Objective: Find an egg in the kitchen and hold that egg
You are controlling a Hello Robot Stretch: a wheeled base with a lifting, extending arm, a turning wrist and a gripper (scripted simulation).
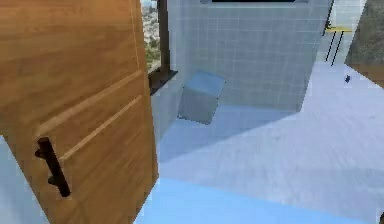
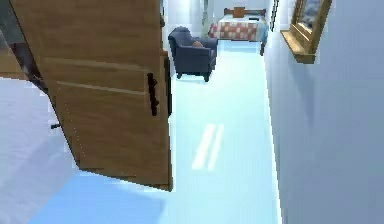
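Note:
A wooden door (image 1: 75, 100) with a dark handle (image 1: 53, 166) stands close at the forward view's left. The same wooden door (image 2: 100, 85) with its dark handle (image 2: 153, 95) takes up the arm side view's left.
A pale blue-grey box (image 1: 203, 97) sits on the floor against a tiled wall (image 1: 250, 55). A thin-legged stand (image 1: 335, 40) is at the far right. In the arm side view a dark armchair (image 2: 192, 52), a bed (image 2: 240, 27) beyond it and a wooden-framed window (image 2: 308, 25) line a pale floor.

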